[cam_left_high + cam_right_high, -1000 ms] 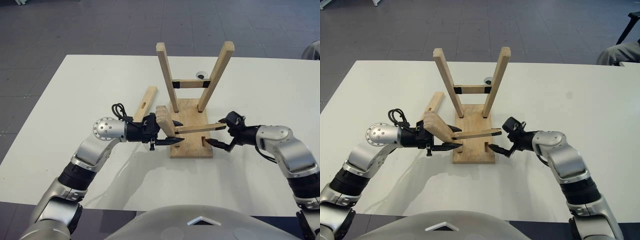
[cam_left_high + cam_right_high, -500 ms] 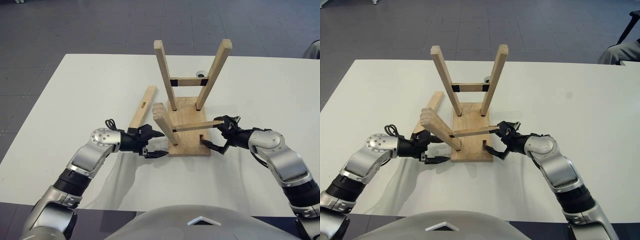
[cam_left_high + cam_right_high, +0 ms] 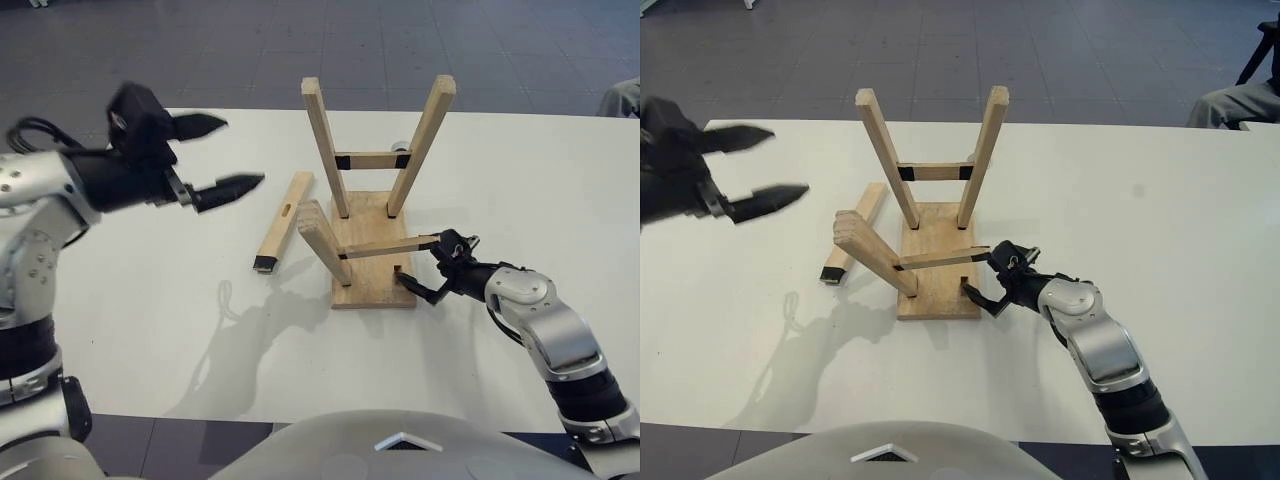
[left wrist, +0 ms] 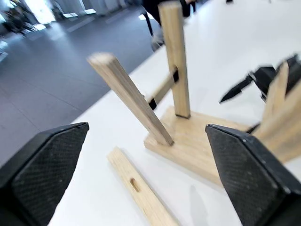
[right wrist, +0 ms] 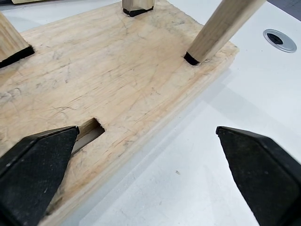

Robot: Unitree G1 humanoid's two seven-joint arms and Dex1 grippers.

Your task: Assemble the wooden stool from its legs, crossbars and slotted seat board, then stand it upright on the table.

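The slotted seat board (image 3: 375, 278) lies flat on the white table. Two legs (image 3: 325, 145) (image 3: 420, 140) stand in its far slots, joined by a crossbar (image 3: 372, 160). A third leg (image 3: 322, 240) leans out of the near left slot, and a second crossbar (image 3: 385, 246) juts from it to the right. A loose leg (image 3: 283, 220) lies left of the board. My left gripper (image 3: 243, 150) hangs open, high over the table's left side. My right gripper (image 3: 420, 263) is open at the board's near right corner, beside an empty slot (image 5: 89, 132) and the crossbar's free end.
A round hole (image 5: 280, 40) in the tabletop sits just behind the stool. Bare white table (image 3: 180, 330) stretches to the left, right and front of the board. Dark tiled floor lies beyond the far edge.
My left gripper has let go of the third leg and risen up and to the left. The leg stays leaning in its slot. My right gripper has edged closer to the board.
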